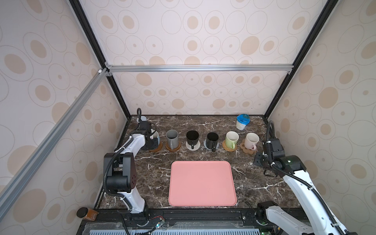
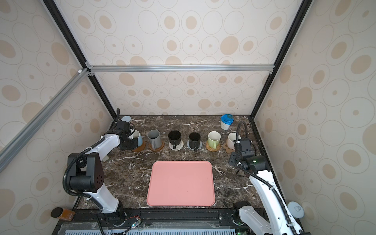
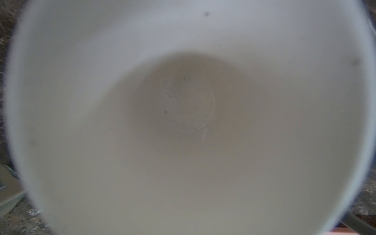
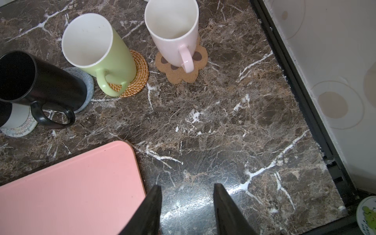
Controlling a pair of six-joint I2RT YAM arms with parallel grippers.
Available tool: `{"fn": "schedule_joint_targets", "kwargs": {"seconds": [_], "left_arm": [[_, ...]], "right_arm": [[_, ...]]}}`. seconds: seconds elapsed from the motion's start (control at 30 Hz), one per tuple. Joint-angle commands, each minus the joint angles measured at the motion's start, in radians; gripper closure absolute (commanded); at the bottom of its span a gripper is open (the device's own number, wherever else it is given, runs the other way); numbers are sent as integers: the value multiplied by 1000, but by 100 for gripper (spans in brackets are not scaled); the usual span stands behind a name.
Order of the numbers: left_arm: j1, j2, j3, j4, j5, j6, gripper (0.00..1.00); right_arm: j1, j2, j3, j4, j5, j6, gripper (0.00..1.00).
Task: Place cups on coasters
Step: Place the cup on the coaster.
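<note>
Six cups stand in a row along the back, each on a coaster. The white-and-blue cup (image 1: 157, 134) is on a brown wooden disc (image 1: 158, 150) at the far left. My left gripper (image 1: 153, 140) is shut on it, and its white inside (image 3: 187, 122) fills the left wrist view, hiding the fingers. To its right come the grey cup (image 1: 172, 138), two black cups (image 1: 192, 137) (image 1: 212, 139), the green cup (image 4: 97, 46) on tan rattan (image 4: 139, 77), and the white-pink cup (image 4: 173, 30) on the paw coaster (image 4: 183, 76). My right gripper (image 4: 187, 186) hangs open and empty over bare marble.
The pink tray (image 1: 202, 183) lies at the front centre, its corner beside my right gripper. A white jar with a blue lid (image 1: 242, 122) stands at the back right. A small can (image 2: 126, 119) sits behind my left arm. The black frame rail (image 4: 305, 101) borders the table.
</note>
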Motion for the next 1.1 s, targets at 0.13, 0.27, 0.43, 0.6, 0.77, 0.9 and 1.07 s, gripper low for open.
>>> {"fn": "schedule_joint_targets", "kwargs": {"seconds": [0.13,0.27,0.43,0.6,0.77,0.9,1.07], "left_arm": [[10,23,73,-2,-13,50,94],[10,41,87,-9,-22,53,94],[15,53,90,-12,-30,51,94],[20,60,87,-11,-29,50,94],[22,64,88,-12,-23,48,90],[22,71,91,-18,-27,48,83],[22,76,93,-14,-22,38,68]], "right_arm": [[-8,-21,-13,-38,28,2,54],[-8,-27,-16,-44,28,2,54],[-8,-36,-18,-50,36,-1,54],[-8,-46,-21,-59,42,-1,54],[-7,-58,-22,-69,48,-2,54],[-8,-65,-24,-75,52,0,54],[-7,-73,-22,-85,58,0,54]]}}
